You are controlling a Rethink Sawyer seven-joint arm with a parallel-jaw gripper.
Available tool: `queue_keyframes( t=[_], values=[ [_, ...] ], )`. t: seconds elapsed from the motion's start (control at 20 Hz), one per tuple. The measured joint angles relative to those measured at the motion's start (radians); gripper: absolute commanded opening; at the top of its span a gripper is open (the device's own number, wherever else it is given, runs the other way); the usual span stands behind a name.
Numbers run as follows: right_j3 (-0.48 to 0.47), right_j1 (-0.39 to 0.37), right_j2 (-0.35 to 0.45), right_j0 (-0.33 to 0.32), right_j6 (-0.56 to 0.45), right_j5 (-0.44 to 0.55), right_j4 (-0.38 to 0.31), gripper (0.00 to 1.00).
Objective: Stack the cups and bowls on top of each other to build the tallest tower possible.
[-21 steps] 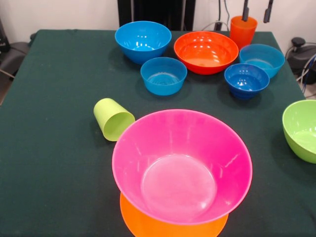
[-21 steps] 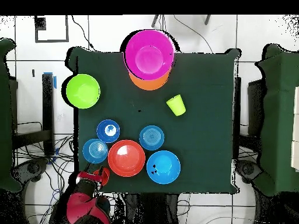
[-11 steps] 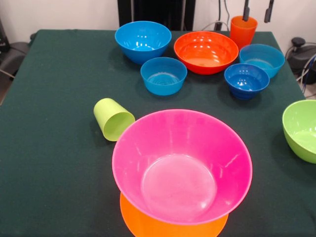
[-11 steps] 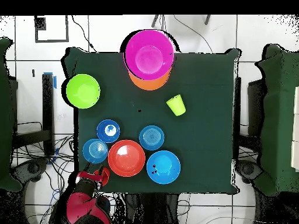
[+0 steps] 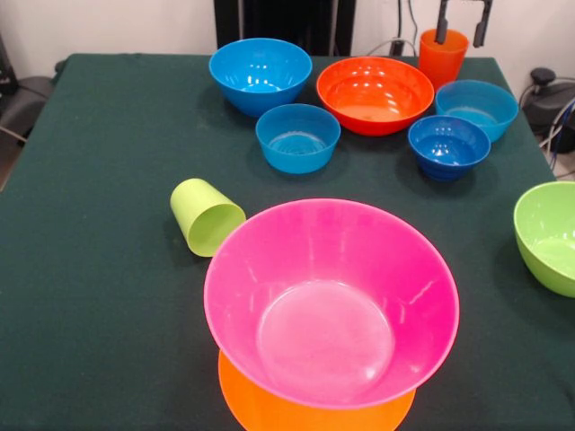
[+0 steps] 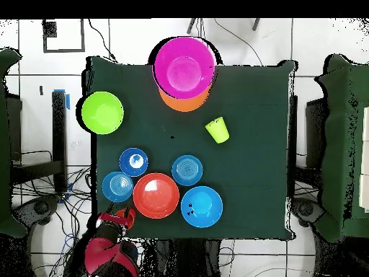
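The large pink bowl (image 5: pixel 331 301) sits upright on the upturned light-orange bowl (image 5: pixel 269 411), which forms the tower (image 6: pixel 184 66). Beside it the lime green cup (image 5: pixel 207 217) lies on its side. The ribbed orange cup (image 5: pixel 443 56) stands upright at the table's far edge. My gripper (image 5: pixel 461 25) hangs open over it, one finger above the cup's mouth and the other outside its right wall. A blue bowl (image 5: pixel 260 74), a red-orange bowl (image 5: pixel 375 93), three small blue bowls (image 5: pixel 297 136) (image 5: pixel 448 145) (image 5: pixel 477 108) and a lime-green bowl (image 5: pixel 548 235) lie apart on the cloth.
The dark green cloth (image 5: pixel 99 269) covers the table. The lime-green bowl sits close to the table's edge (image 6: pixel 102 112). In the overhead view the red arm (image 6: pixel 108 254) is off the table's edge by the nearest small blue bowl (image 6: pixel 117 186).
The gripper has come down a little over the orange cup and shifted slightly left in the front view. The bowls and cups have not moved.
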Motion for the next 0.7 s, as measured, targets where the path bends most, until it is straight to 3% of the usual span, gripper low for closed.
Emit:
queue_keyframes(
  t=[0.7],
  values=[
    [-0.006, 0.084, 0.03, -0.023, 0.0, -0.002, -0.006, 1.0]
  ],
)
